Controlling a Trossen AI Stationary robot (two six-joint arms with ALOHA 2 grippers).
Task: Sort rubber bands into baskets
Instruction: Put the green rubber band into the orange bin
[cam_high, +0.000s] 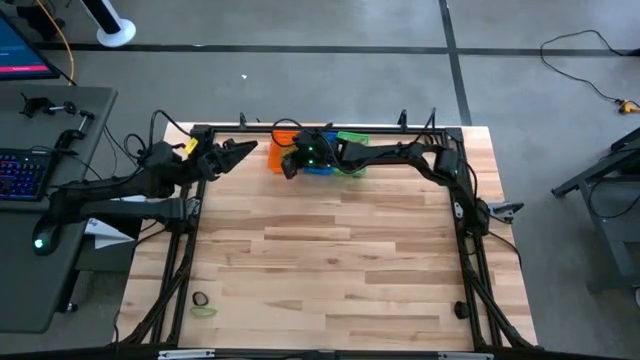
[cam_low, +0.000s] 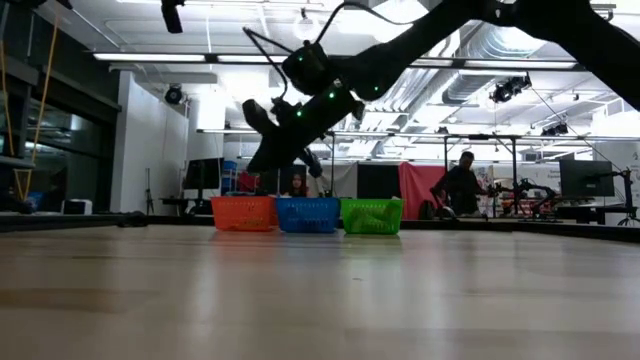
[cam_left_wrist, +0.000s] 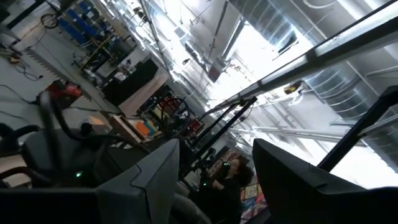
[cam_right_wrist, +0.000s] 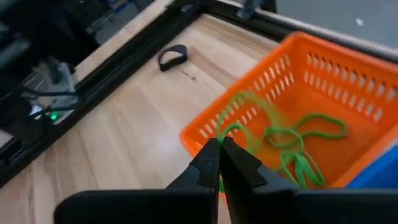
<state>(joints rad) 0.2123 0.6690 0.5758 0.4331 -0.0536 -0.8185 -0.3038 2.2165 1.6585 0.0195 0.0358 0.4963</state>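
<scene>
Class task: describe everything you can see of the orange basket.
The orange basket is a small rectangular plastic tub with slotted walls, upright at the table's far edge, first in a row beside the blue basket. Green rubber bands lie inside. The right gripper, shut on a green band, hovers at its rim.

No text, label, brand, number or sign can be read in any of the four views. The monitor (cam_high: 22, 45) beside the counter shows only blurred bands of colour, and the keyboard (cam_high: 22, 172) below it has lit keys whose legends are too small to make out. The orange basket (cam_right_wrist: 323, 106), the blue basket (cam_low: 307, 214) and the green basket (cam_low: 371, 216) carry no visible markings. Screens and boards in the room behind are too far off to read.
</scene>
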